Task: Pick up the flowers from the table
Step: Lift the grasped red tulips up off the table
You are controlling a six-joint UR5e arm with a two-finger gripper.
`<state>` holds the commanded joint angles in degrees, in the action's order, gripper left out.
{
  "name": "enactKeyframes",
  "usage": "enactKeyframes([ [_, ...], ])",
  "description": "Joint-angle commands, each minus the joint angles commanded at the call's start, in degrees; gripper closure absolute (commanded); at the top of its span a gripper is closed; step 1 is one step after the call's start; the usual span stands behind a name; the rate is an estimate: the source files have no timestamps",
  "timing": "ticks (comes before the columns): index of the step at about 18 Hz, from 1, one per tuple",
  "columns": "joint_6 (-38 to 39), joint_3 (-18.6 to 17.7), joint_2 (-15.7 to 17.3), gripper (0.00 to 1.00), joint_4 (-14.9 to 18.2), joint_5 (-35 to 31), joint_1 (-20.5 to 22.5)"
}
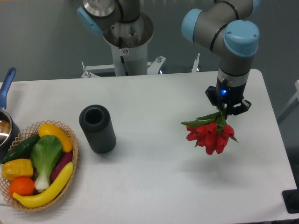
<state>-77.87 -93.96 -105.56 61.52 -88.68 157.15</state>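
The flowers (pixel 210 134) are a bunch of red tulip-like blooms with green stems and leaves. They hang tilted, blooms down and to the left, above the right part of the white table (pixel 154 186), with a faint shadow beneath them. My gripper (pixel 226 111) is shut on the green stems at the top of the bunch and holds it off the tabletop. The fingertips are mostly hidden behind the stems and leaves.
A dark cylinder (pixel 97 128) stands upright left of centre. A wicker basket (pixel 72 156) at the front left holds a green leafy vegetable, bananas, peppers and an orange. A blue-handled pot (pixel 5 119) sits at the left edge. The arm's base (pixel 126 32) stands behind the table.
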Motion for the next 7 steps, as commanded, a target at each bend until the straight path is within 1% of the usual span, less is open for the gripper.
enactKeyframes([
  [4, 0.18, -0.17, 0.09, 1.00, 0.00, 0.00, -0.35],
  [7, 0.18, -0.97, 0.09, 1.00, -0.09, -0.18, -0.44],
])
